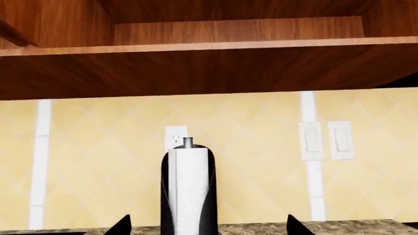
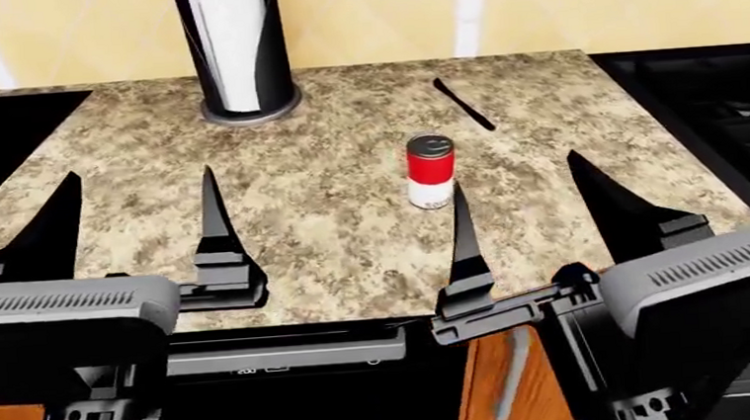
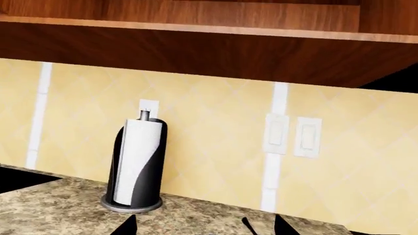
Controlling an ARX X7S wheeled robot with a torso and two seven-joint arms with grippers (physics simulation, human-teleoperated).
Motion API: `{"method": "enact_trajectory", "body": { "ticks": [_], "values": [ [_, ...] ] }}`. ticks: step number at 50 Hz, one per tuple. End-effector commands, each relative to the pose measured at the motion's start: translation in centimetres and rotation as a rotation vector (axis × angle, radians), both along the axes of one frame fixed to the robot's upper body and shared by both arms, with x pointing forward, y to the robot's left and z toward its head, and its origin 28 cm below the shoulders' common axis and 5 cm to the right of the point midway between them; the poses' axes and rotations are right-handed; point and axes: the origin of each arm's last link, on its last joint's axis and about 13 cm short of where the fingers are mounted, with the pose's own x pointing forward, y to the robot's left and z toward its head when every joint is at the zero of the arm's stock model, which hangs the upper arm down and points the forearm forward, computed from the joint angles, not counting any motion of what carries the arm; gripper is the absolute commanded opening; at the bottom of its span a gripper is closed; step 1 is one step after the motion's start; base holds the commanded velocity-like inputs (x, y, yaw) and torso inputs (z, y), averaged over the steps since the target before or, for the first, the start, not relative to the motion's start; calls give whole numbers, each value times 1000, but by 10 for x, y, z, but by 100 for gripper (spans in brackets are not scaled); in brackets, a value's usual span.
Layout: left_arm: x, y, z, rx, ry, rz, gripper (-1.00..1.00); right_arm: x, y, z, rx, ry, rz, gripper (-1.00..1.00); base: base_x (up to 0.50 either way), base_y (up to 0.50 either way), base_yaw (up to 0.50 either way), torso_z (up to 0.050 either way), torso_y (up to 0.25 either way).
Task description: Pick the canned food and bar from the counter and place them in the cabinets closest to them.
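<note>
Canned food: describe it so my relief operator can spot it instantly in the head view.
On the speckled granite-look counter, look right of the tall paper-towel roll in its black holder. The small upright can stands just nearer than a thin black strip; it alone is red over white with a metal top.

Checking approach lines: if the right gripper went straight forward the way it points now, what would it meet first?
Probably the canned food: it stands just beyond the inner fingertip of the open right gripper, slightly off its centreline. Depth is unclear, so it might pass beside it toward the wall.

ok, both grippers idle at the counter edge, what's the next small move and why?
Probably ease the right gripper forward and slightly left toward the canned food. Its jaws are open, the can stands upright just ahead of the right gripper's inner finger, and nothing lies between. No bar is visible.
</note>
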Motion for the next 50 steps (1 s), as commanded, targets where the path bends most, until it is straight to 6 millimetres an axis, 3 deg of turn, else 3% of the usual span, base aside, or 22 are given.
{"method": "enact_trajectory", "body": {
  "ticks": [1,22,34,50],
  "values": [
    [-1,-1,2,13,2,-16,100,-3,1,1,-14,-20,-3,100,477,273,0,0,0],
    [-5,-3,3,11,-1,-48,100,-1,-2,1,39,-4,-28,100,484,187,0,0,0],
    [-6,-3,4,7,-2,-59,100,19,2,-10,-9,236,-138,100,0,0,0,0,1],
    [-6,-4,3,9,0,-66,100,28,4,-21,-28,341,-130,100,0,0,0,0,0]
  ]
}}
